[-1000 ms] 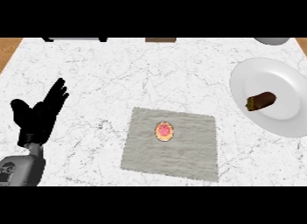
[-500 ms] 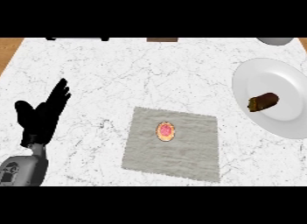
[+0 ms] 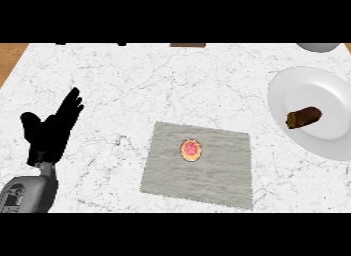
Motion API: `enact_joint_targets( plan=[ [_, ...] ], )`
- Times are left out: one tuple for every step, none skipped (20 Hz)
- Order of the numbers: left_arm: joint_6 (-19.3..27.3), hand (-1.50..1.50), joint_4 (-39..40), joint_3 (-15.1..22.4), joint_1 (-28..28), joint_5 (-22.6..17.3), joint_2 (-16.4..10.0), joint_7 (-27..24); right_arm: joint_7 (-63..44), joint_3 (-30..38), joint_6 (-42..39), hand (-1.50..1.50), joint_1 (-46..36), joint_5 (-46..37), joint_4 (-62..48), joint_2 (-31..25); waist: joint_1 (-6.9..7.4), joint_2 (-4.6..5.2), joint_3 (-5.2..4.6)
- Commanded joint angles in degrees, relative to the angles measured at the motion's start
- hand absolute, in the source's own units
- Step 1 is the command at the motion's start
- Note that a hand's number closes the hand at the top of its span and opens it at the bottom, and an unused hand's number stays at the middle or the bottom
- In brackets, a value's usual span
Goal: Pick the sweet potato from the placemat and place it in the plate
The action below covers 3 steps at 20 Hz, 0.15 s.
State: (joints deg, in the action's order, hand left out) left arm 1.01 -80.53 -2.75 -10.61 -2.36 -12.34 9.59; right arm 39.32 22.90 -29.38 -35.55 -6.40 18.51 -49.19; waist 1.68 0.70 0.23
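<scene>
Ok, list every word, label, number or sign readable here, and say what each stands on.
None readable: no text shows on the placemat, the plate or the counter.
The left forearm's grey panel carries dark marks, too small to read.

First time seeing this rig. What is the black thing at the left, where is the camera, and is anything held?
This single view is taken from the robot's head, looking steeply down at a marble counter. The black shape is the robot's left hand on a grey forearm: open, fingers up, resting, holding nothing. The right hand does not show. In the middle lies a grey placemat with a small orange-and-pink oval on it. At the right, a white plate carries a brown piece of food. Which of the two is the task's sweet potato I cannot tell. A grey dish shows partly at the top edge.
</scene>
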Motion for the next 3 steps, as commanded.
enact_joint_targets(
  plan=[
    [-1.11,0.00,0.21,-0.75,-0.60,-0.63,-0.77,-0.14,7.61,-0.84,-6.53,-1.50,1.19,-1.25,-2.68,-1.99,0.35,0.22,0.08],
    [-0.13,0.00,-0.14,-0.33,-2.30,-0.52,0.00,2.29,9.04,-0.87,-6.09,-1.50,2.56,-1.48,-3.00,-2.54,0.19,0.27,0.14],
    [0.62,0.00,-1.00,0.89,0.01,0.75,1.06,0.47,8.73,-0.96,-4.76,-1.50,1.92,-1.62,-3.52,-1.86,0.62,0.27,0.14]
  ],
)
